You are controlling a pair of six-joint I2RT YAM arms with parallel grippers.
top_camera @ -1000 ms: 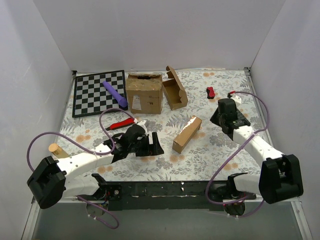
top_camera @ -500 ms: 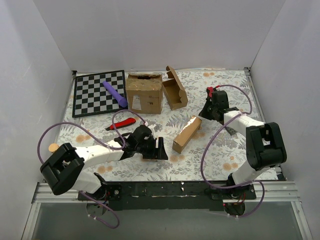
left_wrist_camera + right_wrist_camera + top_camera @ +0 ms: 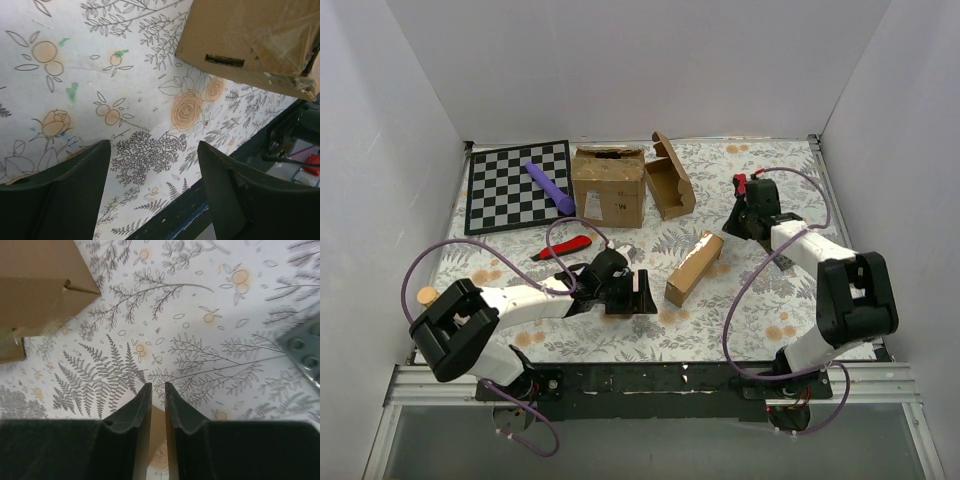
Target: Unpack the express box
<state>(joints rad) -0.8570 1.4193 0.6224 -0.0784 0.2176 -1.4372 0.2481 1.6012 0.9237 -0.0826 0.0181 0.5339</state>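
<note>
Toward the near edge, left of centre, the left gripper (image 3: 642, 292) (image 3: 152, 165) lies low over the floral cloth (image 3: 720, 310), its fingers (image 3: 60, 185) spread wide and holding nothing. The box (image 3: 695, 268) (image 3: 250, 35) lies closed on the cloth just right of that gripper, apart from it, near the counter's middle. It is angled from near-left to far-right, with clear tape across one end. Right of the box, the right gripper (image 3: 735, 225) (image 3: 158, 395) hangs over bare cloth. Its fingers (image 3: 132, 415) are drawn almost together, only a slit between them, and grip nothing. A red-handled tool (image 3: 565, 247) lies left of centre, behind the left arm. Toward the far edge stand a large carton (image 3: 608, 187) and, just right of it, an open mailer (image 3: 668, 180). A chessboard (image 3: 510, 190) occupies the far left corner with a purple rod (image 3: 550, 187) lying on it. A small red item (image 3: 741, 184) sits toward the far right.
</note>
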